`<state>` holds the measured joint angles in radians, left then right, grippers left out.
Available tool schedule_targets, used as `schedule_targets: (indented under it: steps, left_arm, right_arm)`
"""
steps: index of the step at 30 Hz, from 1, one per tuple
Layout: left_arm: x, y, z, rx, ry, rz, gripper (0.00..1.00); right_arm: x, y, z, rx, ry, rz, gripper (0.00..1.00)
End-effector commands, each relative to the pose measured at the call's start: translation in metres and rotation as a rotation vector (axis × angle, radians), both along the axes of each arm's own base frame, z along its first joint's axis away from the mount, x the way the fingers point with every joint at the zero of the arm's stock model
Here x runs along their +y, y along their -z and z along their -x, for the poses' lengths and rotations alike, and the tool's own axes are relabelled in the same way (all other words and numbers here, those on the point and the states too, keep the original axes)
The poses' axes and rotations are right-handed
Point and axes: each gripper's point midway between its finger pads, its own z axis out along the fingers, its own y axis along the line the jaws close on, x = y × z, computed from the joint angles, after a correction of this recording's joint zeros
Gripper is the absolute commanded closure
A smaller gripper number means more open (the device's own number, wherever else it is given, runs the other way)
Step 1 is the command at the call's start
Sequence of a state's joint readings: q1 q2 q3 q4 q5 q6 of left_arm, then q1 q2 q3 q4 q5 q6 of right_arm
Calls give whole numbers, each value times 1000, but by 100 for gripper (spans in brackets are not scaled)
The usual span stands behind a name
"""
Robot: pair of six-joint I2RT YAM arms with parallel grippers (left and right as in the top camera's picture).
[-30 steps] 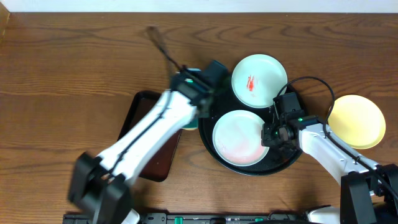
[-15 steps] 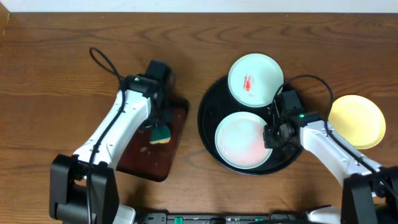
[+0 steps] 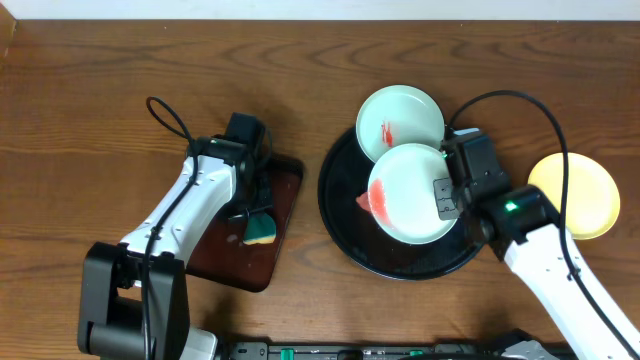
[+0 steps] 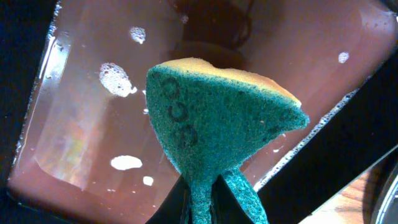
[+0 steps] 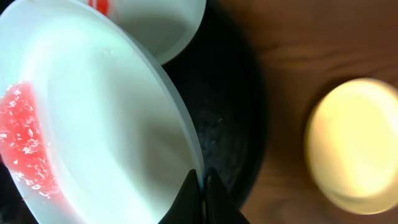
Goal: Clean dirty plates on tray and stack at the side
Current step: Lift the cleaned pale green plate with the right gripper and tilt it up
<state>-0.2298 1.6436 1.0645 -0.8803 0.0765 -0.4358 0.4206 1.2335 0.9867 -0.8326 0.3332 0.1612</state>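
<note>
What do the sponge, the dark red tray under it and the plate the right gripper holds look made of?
The sponge: yellow foam with a coarse green fibrous scouring face, matte. The maroon tray: probably plastic or lacquer; glossy, wet, flecked with suds. The plate: smooth pale mint with a thin rim and soft sheen, melamine or glazed ceramic; cannot tell which.

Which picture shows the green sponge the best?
The left wrist view: the sponge fills the frame, green scrubby face and yellow top clear, pinched in the left gripper. Overhead shows it tiny above the maroon tray. The right wrist view misses it.
</note>
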Motion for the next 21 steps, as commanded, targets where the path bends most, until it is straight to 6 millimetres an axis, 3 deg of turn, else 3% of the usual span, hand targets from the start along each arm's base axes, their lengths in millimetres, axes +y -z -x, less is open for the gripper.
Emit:
schedule_targets:
  steps: [1, 21]
  left_arm:
    - [1, 1, 1, 5, 15, 5, 92]
    - [1, 1, 1, 5, 15, 5, 92]
  right_arm:
    - [-13, -31, -7, -121, 7, 173, 99]
    - [17, -104, 11, -430, -111, 697, 99]
